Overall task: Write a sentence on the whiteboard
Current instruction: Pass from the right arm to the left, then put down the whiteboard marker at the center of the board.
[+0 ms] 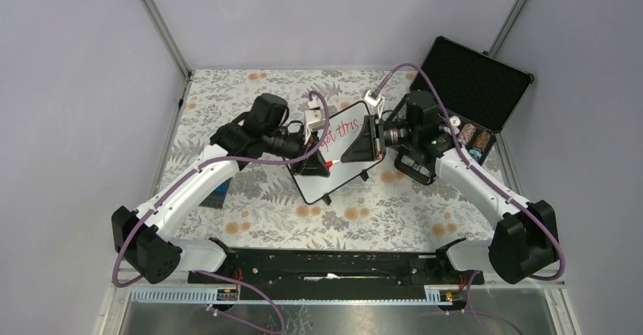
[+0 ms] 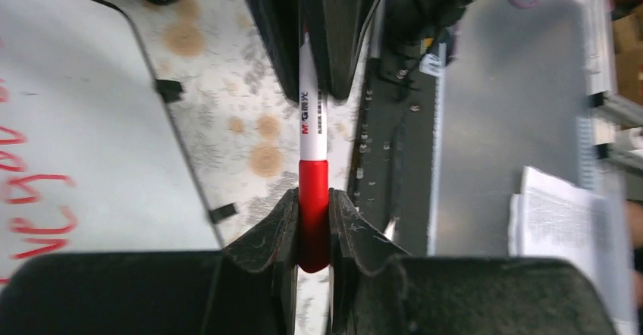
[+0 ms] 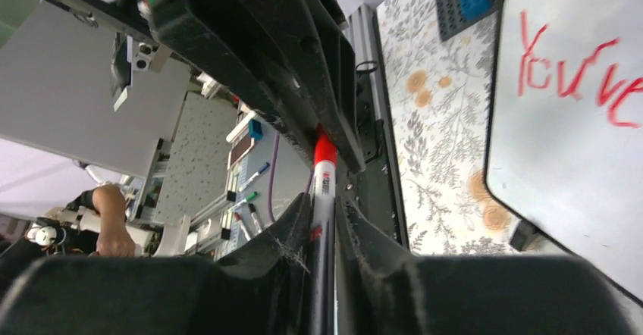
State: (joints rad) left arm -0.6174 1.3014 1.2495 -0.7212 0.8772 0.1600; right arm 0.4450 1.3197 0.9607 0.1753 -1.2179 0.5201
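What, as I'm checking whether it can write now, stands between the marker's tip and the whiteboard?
The red cap seems to be on the tip of the marker, clamped in the left gripper, while the right gripper holds the barrel. Nothing else visible lies between them and the whiteboard.
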